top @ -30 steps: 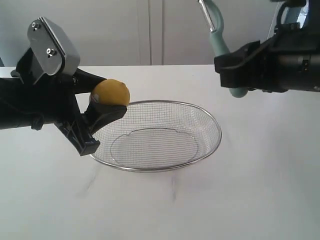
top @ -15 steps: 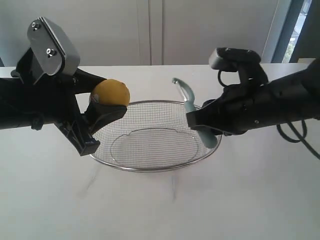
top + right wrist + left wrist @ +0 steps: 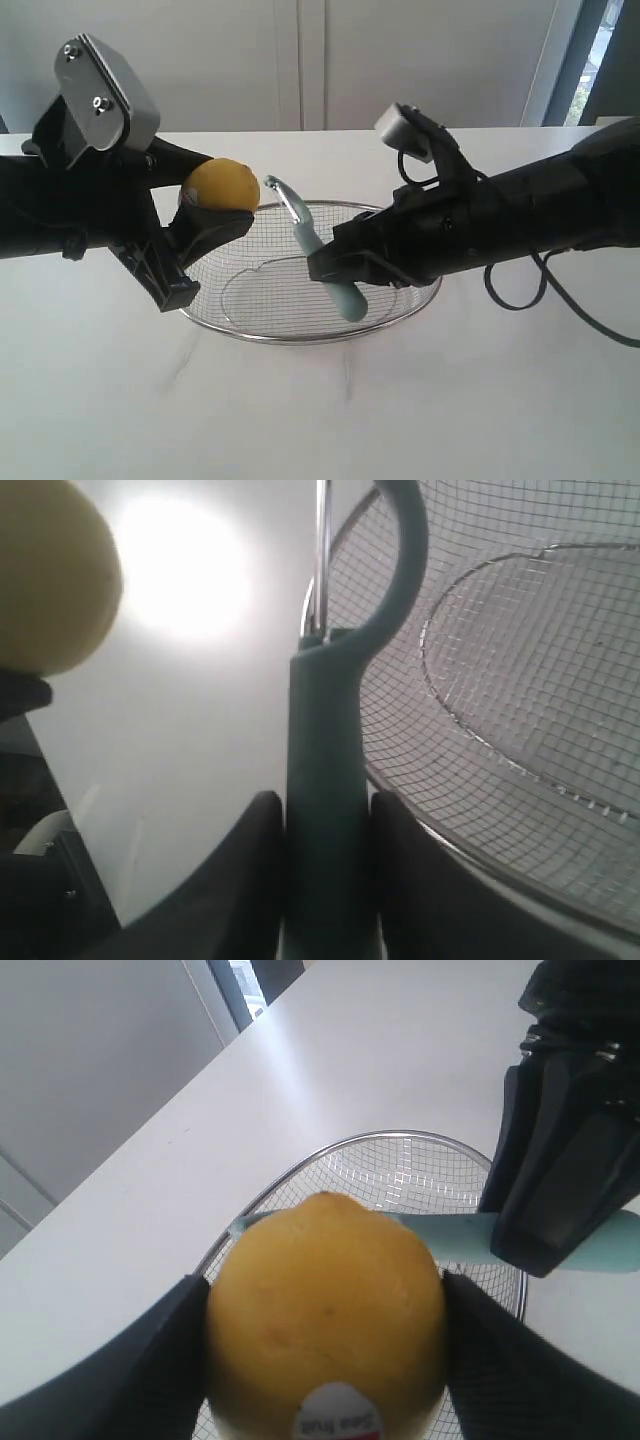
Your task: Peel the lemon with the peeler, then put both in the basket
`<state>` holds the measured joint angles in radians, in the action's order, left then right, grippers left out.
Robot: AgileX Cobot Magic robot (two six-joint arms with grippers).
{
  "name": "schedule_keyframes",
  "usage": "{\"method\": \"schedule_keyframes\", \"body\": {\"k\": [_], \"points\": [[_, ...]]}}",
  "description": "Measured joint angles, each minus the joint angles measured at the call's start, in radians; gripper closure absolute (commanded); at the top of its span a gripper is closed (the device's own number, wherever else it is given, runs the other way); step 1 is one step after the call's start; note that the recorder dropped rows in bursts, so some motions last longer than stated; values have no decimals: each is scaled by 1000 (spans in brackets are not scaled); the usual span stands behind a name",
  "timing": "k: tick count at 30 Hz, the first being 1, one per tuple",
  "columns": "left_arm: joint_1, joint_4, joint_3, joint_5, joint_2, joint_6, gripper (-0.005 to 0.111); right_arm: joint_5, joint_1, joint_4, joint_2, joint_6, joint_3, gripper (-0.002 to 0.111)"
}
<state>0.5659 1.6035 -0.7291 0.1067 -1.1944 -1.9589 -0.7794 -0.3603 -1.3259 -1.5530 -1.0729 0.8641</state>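
Observation:
My left gripper [image 3: 205, 215] is shut on the yellow lemon [image 3: 220, 186], holding it in the air just above the left rim of the wire basket [image 3: 420, 240]. The left wrist view shows the lemon [image 3: 325, 1320] between both fingers, sticker facing the camera. Over the basket, my right gripper [image 3: 345, 268] is shut on the teal handle of the peeler [image 3: 318, 252]. Its metal blade head points up and left, a short way from the lemon. In the right wrist view the peeler [image 3: 330, 780] runs up between the fingers, with the lemon [image 3: 50, 575] beyond it to one side.
The basket [image 3: 520, 680] holds nothing and stands in the middle of a white table [image 3: 500, 400]. A pale wall runs behind the table's far edge. The right arm stretches in from the right, over the basket's right rim.
The right arm has come down from high at the back right and swung left over the basket, bringing the peeler's head close to the lemon. The left arm and lemon have stayed still.

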Motion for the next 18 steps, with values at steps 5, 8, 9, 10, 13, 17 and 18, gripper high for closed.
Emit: {"method": "schedule_keyframes", "body": {"k": [5, 8, 9, 10, 13, 17, 18], "points": [[0, 0, 0, 0, 0, 0, 107, -34, -6, -53, -9, -28, 0, 108], [0, 0, 0, 0, 0, 0, 107, -36, -28, -64, -9, -34, 0, 108], [0, 0, 0, 0, 0, 0, 107, -36, -38, -66, -9, -34, 0, 108], [0, 0, 0, 2, 0, 0, 107, -34, -47, -70, -9, -36, 0, 108], [0, 0, 0, 2, 0, 0, 107, -34, -67, -81, -9, -36, 0, 108], [0, 0, 0, 4, 0, 0, 107, -25, -68, -85, -9, -36, 0, 108], [0, 0, 0, 4, 0, 0, 107, -25, -68, -85, -9, -36, 0, 108]]}}
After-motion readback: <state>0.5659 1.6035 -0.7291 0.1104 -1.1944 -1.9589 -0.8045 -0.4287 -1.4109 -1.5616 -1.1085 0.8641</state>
